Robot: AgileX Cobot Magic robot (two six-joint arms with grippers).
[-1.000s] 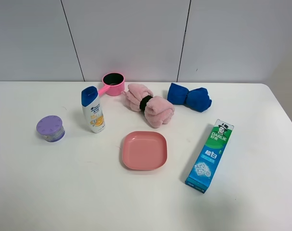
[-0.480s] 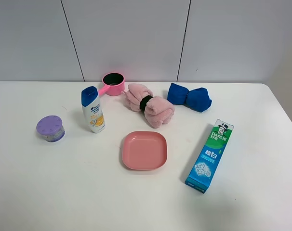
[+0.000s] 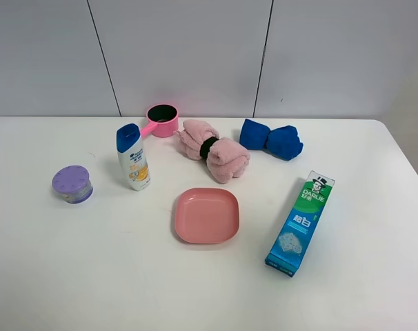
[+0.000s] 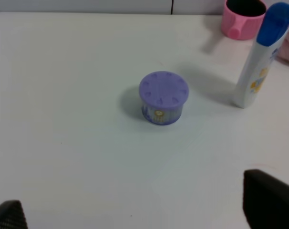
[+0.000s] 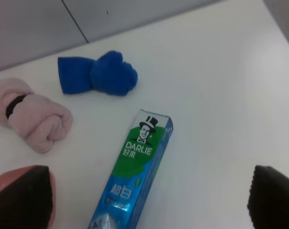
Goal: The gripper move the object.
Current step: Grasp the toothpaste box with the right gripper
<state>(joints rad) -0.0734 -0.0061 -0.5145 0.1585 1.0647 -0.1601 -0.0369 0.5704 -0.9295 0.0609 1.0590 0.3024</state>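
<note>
The green-to-blue DARLIE toothpaste box (image 3: pixel 300 223) lies flat on the white table, right of centre, logo end towards the back. In the right wrist view the box (image 5: pixel 137 164) lies between and beyond my right gripper's two black fingertips. The right gripper (image 5: pixel 149 196) is open and empty, above the table and not touching the box. My left gripper (image 4: pixel 139 208) is open and empty too, its fingertips (image 4: pixel 271 199) wide apart above bare table short of a purple jar (image 4: pixel 163 97). Neither arm shows in the exterior high view.
A pink plate (image 3: pixel 206 215) sits at the centre. Behind it lie a pink towel roll (image 3: pixel 214 149) and a blue towel roll (image 3: pixel 270 140). A white shampoo bottle with a blue cap (image 3: pixel 133 157), a pink cup (image 3: pixel 161 119) and the purple jar (image 3: pixel 72 184) stand on the left.
</note>
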